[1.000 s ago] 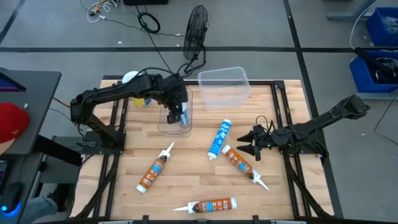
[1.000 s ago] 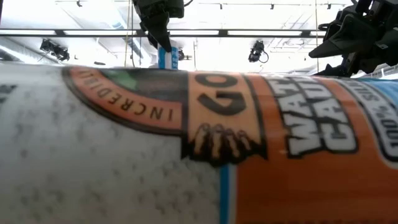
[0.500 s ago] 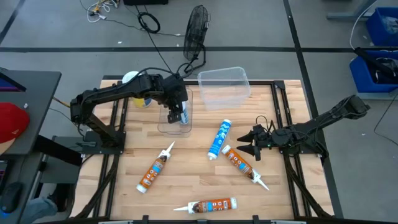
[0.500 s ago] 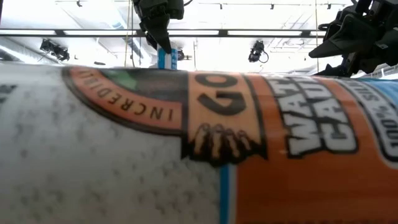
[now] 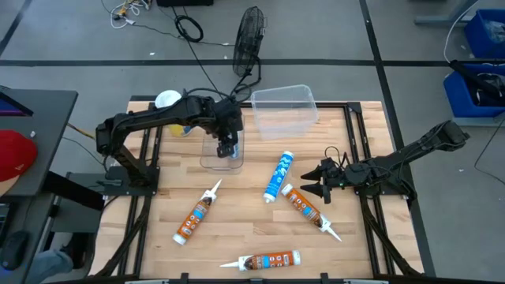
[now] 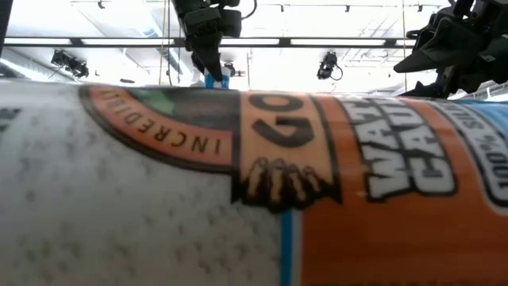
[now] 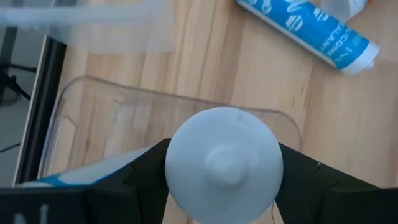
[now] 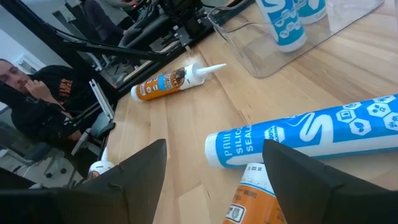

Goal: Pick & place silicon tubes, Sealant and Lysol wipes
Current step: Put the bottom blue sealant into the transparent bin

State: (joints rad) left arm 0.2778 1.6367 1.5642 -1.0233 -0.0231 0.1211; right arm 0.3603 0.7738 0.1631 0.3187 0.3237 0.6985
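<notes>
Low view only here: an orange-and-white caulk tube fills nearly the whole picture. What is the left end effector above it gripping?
Observer: The left end effector is closed on an upright blue-and-white silicone tube, whose round white end faces the wrist camera.
Operator: Where does it stand?
Observer: From above, inside a small clear plastic bin on the wooden table.
Operator: And the right arm?
Observer: The right end effector is open and empty, beside a second blue-and-white tube lying flat.
</notes>
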